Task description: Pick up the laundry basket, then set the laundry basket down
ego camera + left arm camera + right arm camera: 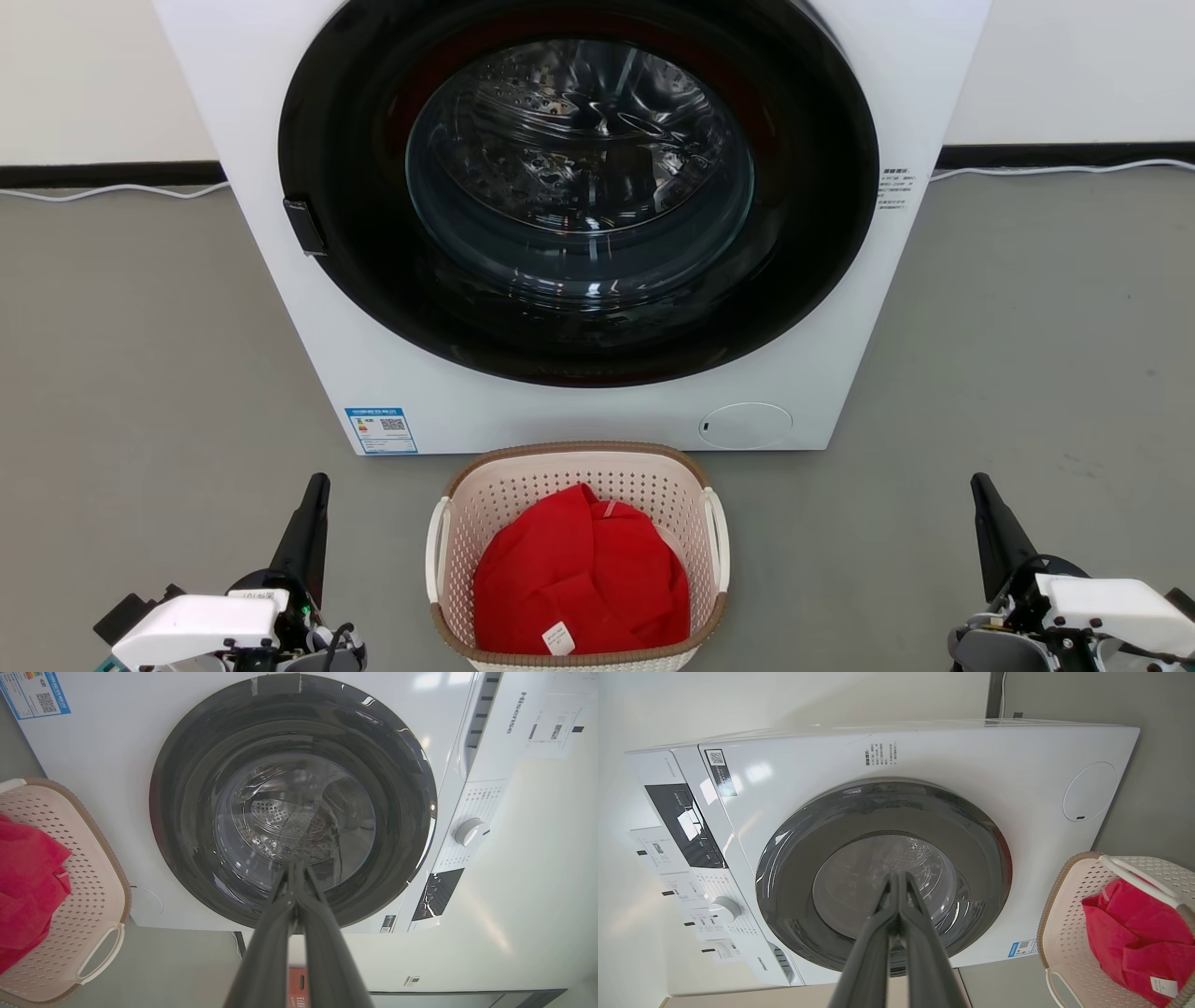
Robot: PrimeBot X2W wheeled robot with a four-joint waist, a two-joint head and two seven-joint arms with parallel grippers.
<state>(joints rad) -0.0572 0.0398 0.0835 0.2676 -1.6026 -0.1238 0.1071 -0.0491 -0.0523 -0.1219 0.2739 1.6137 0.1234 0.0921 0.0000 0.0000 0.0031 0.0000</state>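
Note:
The laundry basket (523,495), cream with perforated walls, a brown rim and white side handles, stands on the floor just in front of the washing machine. A red garment (579,574) lies inside it. In the wrist views the laundry basket (88,896) (1069,933) shows at the frame edge. My left gripper (317,483) is shut and empty, held above the floor to the basket's left. My right gripper (980,485) is shut and empty, well to the basket's right. Both point toward the machine: left gripper (295,865), right gripper (896,876).
The white front-loading washing machine (840,373) with its round dark glass door (579,187) stands right behind the basket. Grey floor (140,373) spreads on both sides. A white cable (112,189) runs along the dark skirting at the back wall.

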